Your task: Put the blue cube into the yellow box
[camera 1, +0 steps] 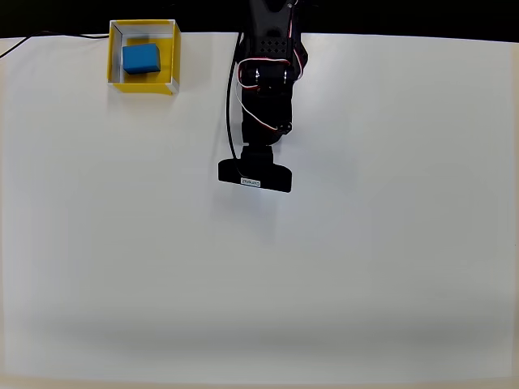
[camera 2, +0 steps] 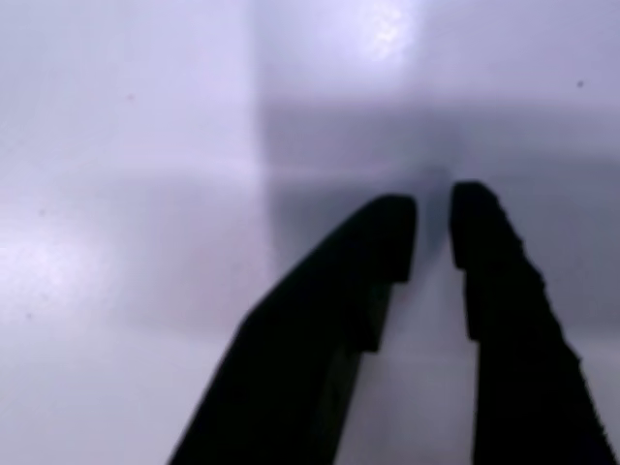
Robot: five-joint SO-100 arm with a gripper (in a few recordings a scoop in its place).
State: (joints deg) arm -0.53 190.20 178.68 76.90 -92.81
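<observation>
Blue cube [camera 1: 140,58] lies inside the yellow box [camera 1: 113,57], well apart from the jaws, up and to the left of them in the overhead view at the bench's far edge. In the wrist view the jaws stand with a narrow gap between their dark tips, nothing held, over bare white bench [camera 2: 126,194]. In the overhead view the black arm [camera 1: 268,81] reaches down the middle of the bench [camera 1: 365,259], its camera bar hiding the jaws.

White matte table [camera 1: 365,267] spans overhead view, dark strip along top edge. Soft shadow band near bottom edge. Wrist view: glare spot on surface.
</observation>
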